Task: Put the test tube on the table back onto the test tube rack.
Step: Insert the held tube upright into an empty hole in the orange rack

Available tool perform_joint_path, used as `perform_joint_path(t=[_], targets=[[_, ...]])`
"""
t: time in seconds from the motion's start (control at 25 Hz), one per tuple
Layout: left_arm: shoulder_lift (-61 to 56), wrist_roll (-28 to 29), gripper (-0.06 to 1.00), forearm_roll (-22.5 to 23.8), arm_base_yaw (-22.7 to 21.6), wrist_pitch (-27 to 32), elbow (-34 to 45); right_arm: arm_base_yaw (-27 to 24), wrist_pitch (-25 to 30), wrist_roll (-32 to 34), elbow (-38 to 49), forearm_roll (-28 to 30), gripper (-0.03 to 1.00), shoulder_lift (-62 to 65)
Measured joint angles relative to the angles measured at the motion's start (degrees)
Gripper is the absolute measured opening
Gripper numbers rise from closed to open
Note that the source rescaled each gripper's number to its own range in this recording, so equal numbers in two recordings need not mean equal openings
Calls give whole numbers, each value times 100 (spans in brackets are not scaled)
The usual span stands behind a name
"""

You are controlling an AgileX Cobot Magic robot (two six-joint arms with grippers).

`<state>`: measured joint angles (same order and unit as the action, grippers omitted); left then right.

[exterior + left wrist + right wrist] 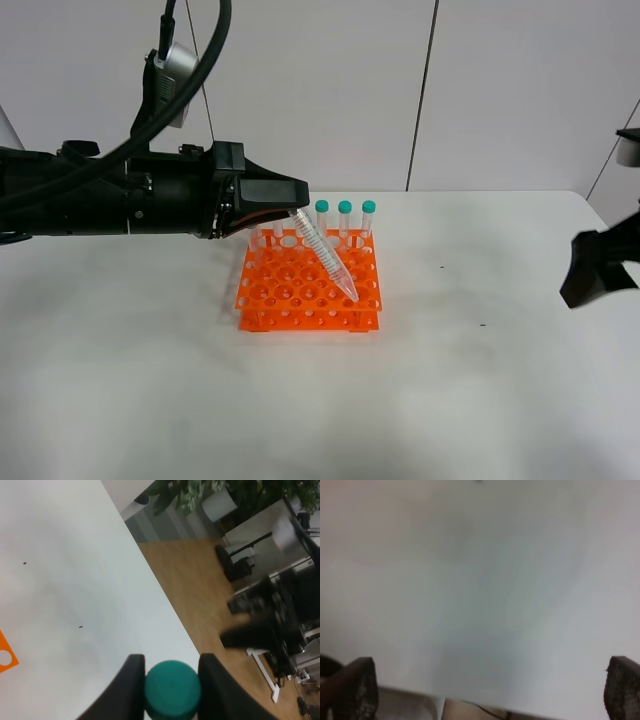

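The test tube (325,255) is up in the air, not lying on the table (480,390). It leans, with its green cap high and its pointy tip low, near the front right corner of the test tube rack (285,292). I cannot tell if the tip is inside a hole yet. The left gripper (298,212) pinches the cap between its jaws, so the tip is free to go in first. I think the tube must stand up straighter to slide down.

At least five other tubes (345,216) stand in the rack's back row. The rack sits mid-table, nearer the back edge. The right gripper (592,270) is moving by the table's right edge, jaws spread wide and holding nothing, out of the way.
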<state>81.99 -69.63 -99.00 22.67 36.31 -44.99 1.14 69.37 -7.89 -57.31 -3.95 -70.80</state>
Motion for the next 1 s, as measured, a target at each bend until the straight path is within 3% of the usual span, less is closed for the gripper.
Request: perform_joint_path(t=[0.12,0.32,0.44,0.68,1.0], targets=[[0,0,0,0,0,0,0,0,-113,0,847,0,100,1123],[0,0,0,0,0,0,0,0,-988,0,2131,0,100,3117],[0,0,0,0,0,0,0,0,-1170,29,2672,2,100,4230],[0,0,0,0,0,0,0,0,-1095,134,2844,49,100,5550],[0,0,0,0,0,0,0,0,-1095,149,2844,65,100,5706]])
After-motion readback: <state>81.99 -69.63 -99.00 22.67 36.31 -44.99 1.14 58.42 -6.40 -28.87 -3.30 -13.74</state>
